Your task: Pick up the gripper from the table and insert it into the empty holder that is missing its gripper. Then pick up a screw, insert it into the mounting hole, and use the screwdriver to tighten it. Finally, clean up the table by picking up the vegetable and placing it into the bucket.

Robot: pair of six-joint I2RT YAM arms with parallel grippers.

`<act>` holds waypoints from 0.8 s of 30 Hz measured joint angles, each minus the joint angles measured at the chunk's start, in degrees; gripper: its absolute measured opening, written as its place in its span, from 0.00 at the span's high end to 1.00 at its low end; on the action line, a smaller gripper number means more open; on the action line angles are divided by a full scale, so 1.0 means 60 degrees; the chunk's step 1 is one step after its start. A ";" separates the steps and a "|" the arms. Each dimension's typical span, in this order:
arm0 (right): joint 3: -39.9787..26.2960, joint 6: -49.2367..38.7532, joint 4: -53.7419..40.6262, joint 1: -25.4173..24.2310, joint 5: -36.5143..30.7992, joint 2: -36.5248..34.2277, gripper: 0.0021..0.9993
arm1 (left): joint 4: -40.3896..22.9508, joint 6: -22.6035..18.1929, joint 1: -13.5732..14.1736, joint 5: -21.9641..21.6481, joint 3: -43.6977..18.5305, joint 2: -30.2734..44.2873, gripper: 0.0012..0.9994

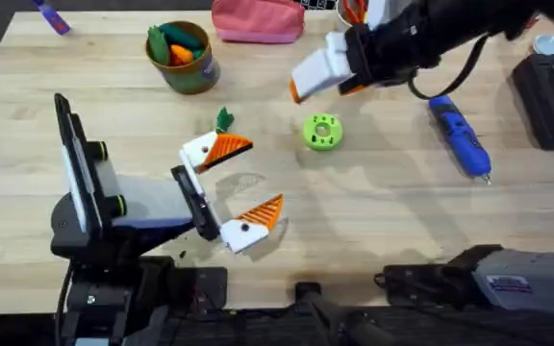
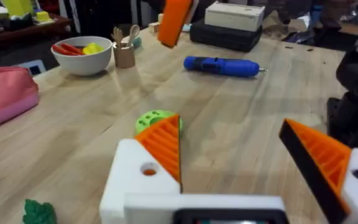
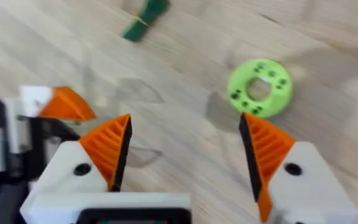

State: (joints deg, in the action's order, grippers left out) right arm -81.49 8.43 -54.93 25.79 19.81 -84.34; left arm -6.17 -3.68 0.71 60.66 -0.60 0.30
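On the wooden table [image 1: 373, 202], the left gripper [image 1: 236, 188] is held low near the middle, its white mounts with orange ribbed pads [image 2: 163, 146] spread wide apart and nothing between them. Just beyond its upper finger, the vegetable [image 1: 223, 119] is seen lying on the wood, clear of that finger. A green ring-shaped part [image 1: 322, 133] is found a little to the right, well clear of both arms. Farther back, the right gripper [image 3: 185, 155] is held above the table, its fingers likewise parted and empty, with the green ring below them. The screwdriver [image 1: 461, 136] is laid flat toward the right side, untouched. The bucket [image 1: 183, 56] is set at the far left-centre, with orange and green toy vegetables [image 1: 178, 42] already inside it.
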 joint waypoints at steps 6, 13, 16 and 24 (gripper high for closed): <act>-0.0517 -0.0993 -0.0967 0.0750 -0.2130 -0.0466 0.12 | 0.0000 0.0000 0.0000 0.0000 0.0000 0.0000 0.01; -0.0517 -0.1352 -0.1062 0.0949 -0.2804 -0.1455 0.22 | 0.0000 0.0000 0.0000 0.0000 0.0000 0.0000 0.01; -0.0517 -0.1410 -0.1058 0.0952 -0.2902 -0.1890 0.27 | 0.0000 0.0000 0.0000 0.0000 0.0000 0.0000 0.01; -0.0517 -0.1446 -0.0754 0.1072 -0.2906 -0.2842 0.40 | 0.0000 0.0000 0.0000 0.0000 0.0000 0.0000 0.01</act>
State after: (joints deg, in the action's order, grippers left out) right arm -84.60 -0.25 -59.45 32.23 2.37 -101.39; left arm -6.17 -3.68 0.71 60.66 -0.60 0.30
